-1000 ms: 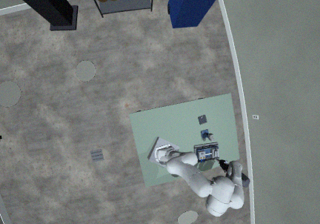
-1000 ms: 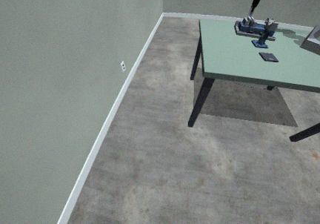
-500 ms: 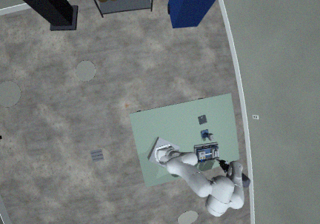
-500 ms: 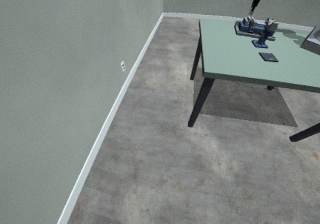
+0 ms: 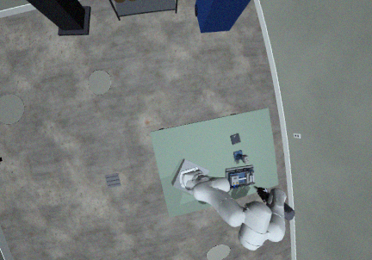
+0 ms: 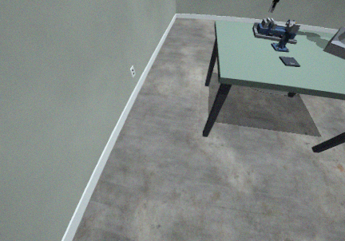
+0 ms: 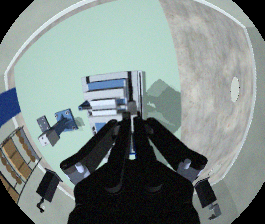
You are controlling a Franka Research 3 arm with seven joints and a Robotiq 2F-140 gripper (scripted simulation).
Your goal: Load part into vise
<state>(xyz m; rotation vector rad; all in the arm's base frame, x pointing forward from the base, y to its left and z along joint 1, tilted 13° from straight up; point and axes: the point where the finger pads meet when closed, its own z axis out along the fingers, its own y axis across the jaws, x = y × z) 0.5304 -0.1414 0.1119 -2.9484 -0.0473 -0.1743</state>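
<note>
The vise [image 5: 239, 177] [image 6: 275, 32] [image 7: 105, 85] stands on the green table with its jaws apart. Pale strips show across it in the wrist view; which of them is the part, and its slot and contacts, I cannot tell. The infeed plate [image 5: 235, 139] [image 6: 290, 61] [image 7: 43, 122] lies dark and flat, with no block seen on it. The blue stand with the V-block [image 5: 238, 155] [image 6: 283, 44] [image 7: 59, 129] is between plate and vise, with no block seen in it. My gripper [image 5: 257, 188] [image 6: 271, 10] [image 7: 132, 108] is shut with nothing between its fingertips, above the vise's side.
The green table [image 5: 198, 145] [image 6: 247, 62] [image 7: 98, 45] has its edge near the vise. A grey angled box [image 5: 177, 178] [image 6: 336, 46] stands on it, under part of the white arm [image 5: 220, 202]. A blue cabinet [image 5: 224, 11] [image 7: 6, 107] and a shelf rack are farther off.
</note>
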